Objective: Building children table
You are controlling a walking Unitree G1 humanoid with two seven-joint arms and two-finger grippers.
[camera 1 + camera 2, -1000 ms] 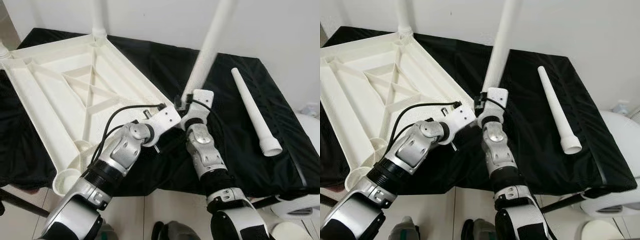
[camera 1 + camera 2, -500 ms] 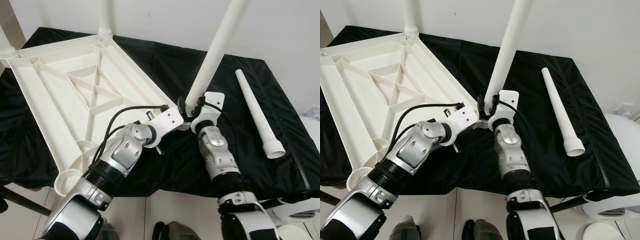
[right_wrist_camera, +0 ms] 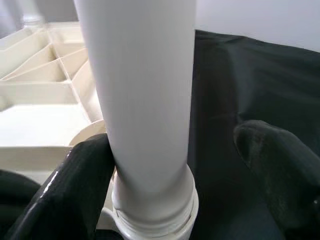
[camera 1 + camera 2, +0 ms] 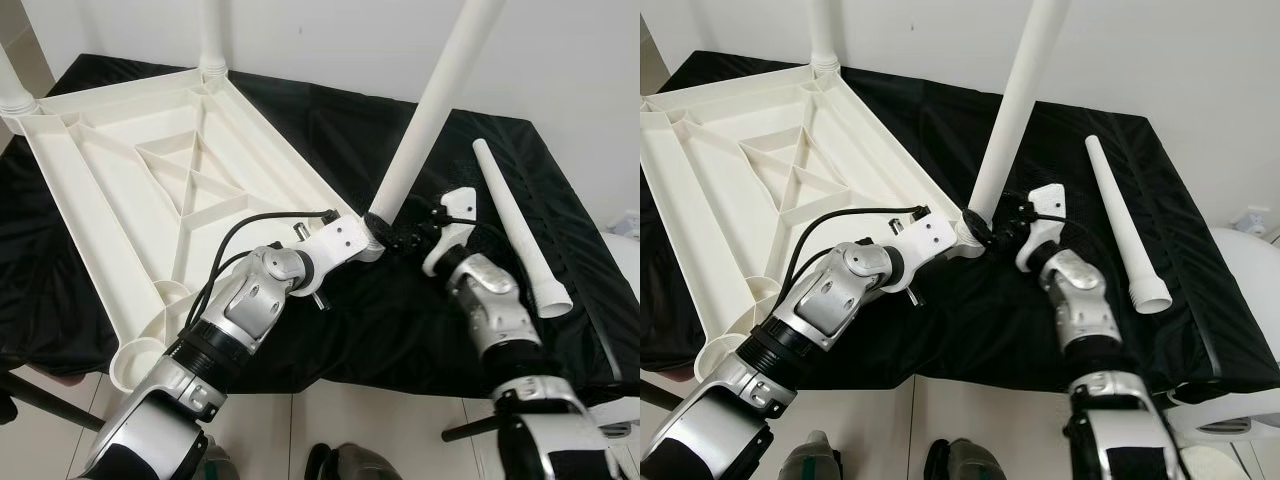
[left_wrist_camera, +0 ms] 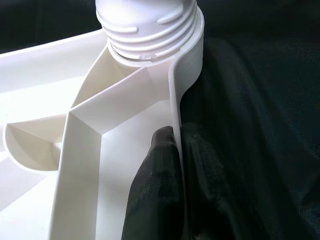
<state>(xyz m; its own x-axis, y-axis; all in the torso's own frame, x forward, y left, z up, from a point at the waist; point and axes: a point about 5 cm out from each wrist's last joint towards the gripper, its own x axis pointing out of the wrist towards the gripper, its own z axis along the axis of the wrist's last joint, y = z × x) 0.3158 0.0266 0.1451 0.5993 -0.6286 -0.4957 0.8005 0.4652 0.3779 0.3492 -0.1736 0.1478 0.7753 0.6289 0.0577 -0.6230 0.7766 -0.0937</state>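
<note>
The white table top lies upside down on a black cloth. A white leg stands tilted in its near right corner socket. My left gripper is shut on the table top's rim just below that socket, one finger inside the rim. My right gripper reaches in from the right at the leg's base and is open. One finger rests against the leg; the other stands clear of it. A loose leg lies on the cloth to the right.
Two more legs stand in the far corner sockets. The black cloth covers a low platform that ends near my arms, with tiled floor below. A white wall is close behind. A rounded white object sits at the right.
My right arm has swung from under the leg to its right side, and its fingers now straddle the base loosely. The left gripper still holds the rim. The camera tilted slightly sideways.
</note>
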